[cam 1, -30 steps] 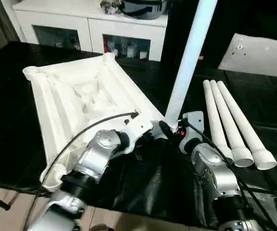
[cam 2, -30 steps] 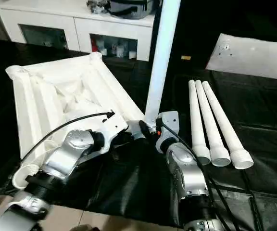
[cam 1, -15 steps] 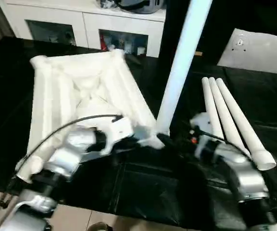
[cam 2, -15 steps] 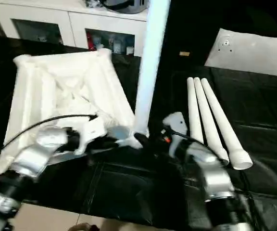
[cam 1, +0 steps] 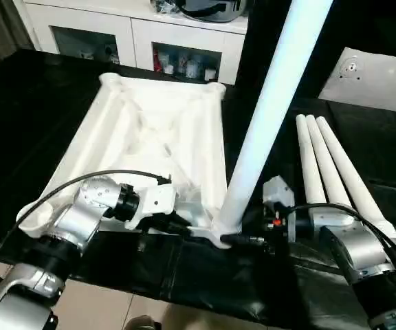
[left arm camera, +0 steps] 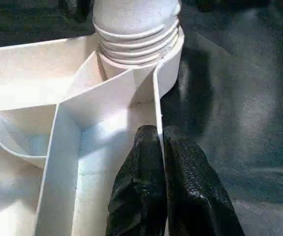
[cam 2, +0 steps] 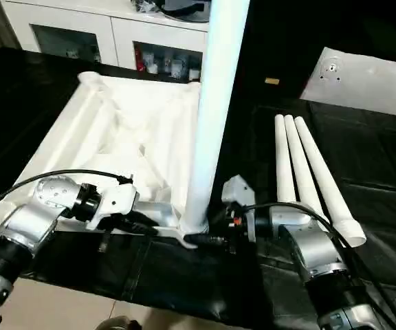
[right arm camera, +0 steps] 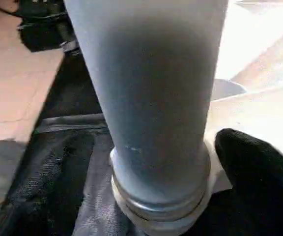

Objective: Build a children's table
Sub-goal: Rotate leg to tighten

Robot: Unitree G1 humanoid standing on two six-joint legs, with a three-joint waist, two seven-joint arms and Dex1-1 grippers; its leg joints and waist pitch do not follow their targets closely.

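Note:
The children's table top (cam 1: pixel 150 137) lies upside down on the black-covered bench, ribbed underside up. One white leg (cam 1: pixel 267 117) stands in its near right corner socket (left arm camera: pixel 136 29), leaning slightly right. My left gripper (left arm camera: pixel 161 135) is shut on the thin rim wall just beside that socket, one finger inside the top and one outside. From the right, my right gripper (cam 1: pixel 243 239) is open, with a black finger (right arm camera: pixel 249 167) on each side of the leg's base. Three more legs (cam 1: pixel 335 175) lie side by side to the right.
A flat whitish panel stands at the back right. Behind the bench stands a white cabinet (cam 1: pixel 136 34) with glass doors. The bench's near edge (cam 1: pixel 184 295) runs just below both grippers, with tiled floor beyond it.
The head camera has shifted only slightly. The table top has swung round, with the upright leg in it. My right gripper has opened around the leg's base; the left stays shut.

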